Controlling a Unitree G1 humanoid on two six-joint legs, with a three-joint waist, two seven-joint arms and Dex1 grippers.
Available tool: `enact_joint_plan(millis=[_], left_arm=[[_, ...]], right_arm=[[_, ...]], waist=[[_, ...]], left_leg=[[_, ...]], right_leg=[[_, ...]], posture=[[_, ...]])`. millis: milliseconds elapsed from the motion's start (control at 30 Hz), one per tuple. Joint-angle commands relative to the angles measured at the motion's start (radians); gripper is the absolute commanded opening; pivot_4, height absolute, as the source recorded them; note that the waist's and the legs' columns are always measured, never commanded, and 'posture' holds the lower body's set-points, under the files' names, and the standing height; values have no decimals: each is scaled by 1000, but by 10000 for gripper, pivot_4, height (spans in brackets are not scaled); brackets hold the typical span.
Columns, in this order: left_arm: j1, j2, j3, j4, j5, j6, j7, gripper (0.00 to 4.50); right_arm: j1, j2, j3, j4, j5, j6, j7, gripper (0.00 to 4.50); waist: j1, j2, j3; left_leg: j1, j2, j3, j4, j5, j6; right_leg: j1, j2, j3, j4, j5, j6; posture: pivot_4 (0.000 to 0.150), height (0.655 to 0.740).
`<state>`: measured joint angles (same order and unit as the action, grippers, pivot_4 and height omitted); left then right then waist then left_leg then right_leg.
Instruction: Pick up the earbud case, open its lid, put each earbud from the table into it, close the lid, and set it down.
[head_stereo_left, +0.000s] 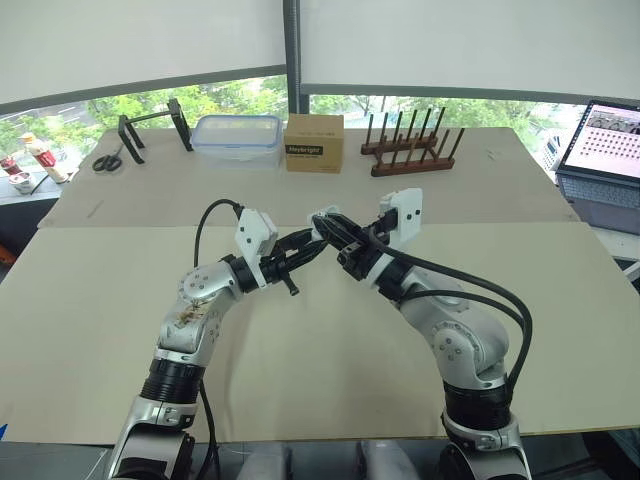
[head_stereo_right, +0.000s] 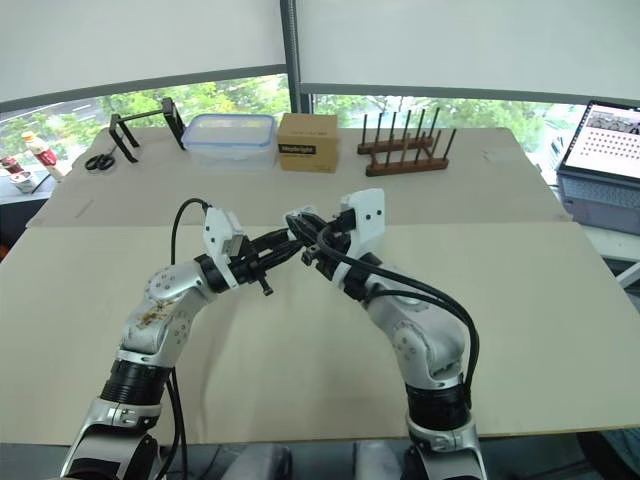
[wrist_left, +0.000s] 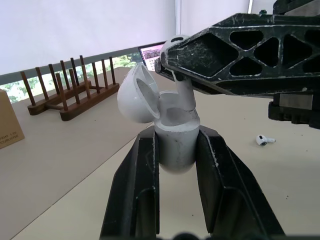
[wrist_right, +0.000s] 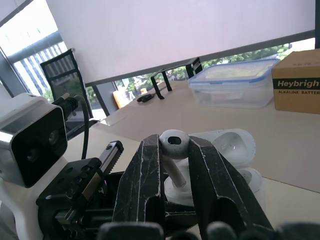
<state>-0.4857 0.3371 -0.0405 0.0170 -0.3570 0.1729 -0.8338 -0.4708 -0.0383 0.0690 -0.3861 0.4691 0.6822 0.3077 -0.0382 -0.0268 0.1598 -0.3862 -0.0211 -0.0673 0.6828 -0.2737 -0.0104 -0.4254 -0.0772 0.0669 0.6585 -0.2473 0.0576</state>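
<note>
**Over mid-worktop: earbud held at the mouth of the open case**

Above the middle of the worktop (head_stereo_left: 100, 300) the two grippers meet fingertip to fingertip, well in from every edge. Bare surface lies all round them, toward the near edge and out to both sides. Clutter sits in a row along the far edge: scissors (head_stereo_left: 108, 158), a black stand (head_stereo_left: 150, 130), a clear plastic container (head_stereo_left: 238, 135), a cardboard battery box (head_stereo_left: 314, 142) and a wooden peg rack (head_stereo_left: 410, 148). A laptop (head_stereo_left: 610, 140) stands off the far right corner.

The left gripper (head_stereo_left: 305, 243) is closed narrowly on the white earbud case (wrist_left: 175, 135), one finger on each side of its body, holding it upright off the worktop. Its lid (wrist_left: 137, 95) is swung open and tilted back.

The right gripper (wrist_right: 175, 142) pinches an earbud (wrist_right: 173, 145) by its head directly over the case, stem pointing down. The stem tip reaches the case's mouth; whether it is seated cannot be told.

A second earbud (wrist_left: 264, 140) lies on its side on bare worktop, well apart from the case.
</note>
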Motion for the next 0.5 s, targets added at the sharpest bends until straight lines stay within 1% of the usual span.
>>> enact_joint_plan(millis=[33,333,500], left_arm=[[-16,-8,8,-23,-8,-20,6,5167],[-16,-6,15,-46,-15,-2,13,5167],[-19,-5,13,-48,-11,-3,22,5167]], right_arm=[[11,0,24,0,-44,-67,-12,3330],[31,3,54,30,-88,-129,-18,3330],[42,22,104,28,-113,-138,-27,3330]], waist=[[-1,0,0],[-4,0,0],[-4,0,0]], left_leg=[[0,0,0,0,0,0],[0,0,0,-1,0,0],[0,0,0,-1,0,0]], right_leg=[[0,0,0,0,0,0],[0,0,0,-1,0,0],[0,0,0,-1,0,0]], posture=[[1500,7400],[1500,7400],[1500,7400]])
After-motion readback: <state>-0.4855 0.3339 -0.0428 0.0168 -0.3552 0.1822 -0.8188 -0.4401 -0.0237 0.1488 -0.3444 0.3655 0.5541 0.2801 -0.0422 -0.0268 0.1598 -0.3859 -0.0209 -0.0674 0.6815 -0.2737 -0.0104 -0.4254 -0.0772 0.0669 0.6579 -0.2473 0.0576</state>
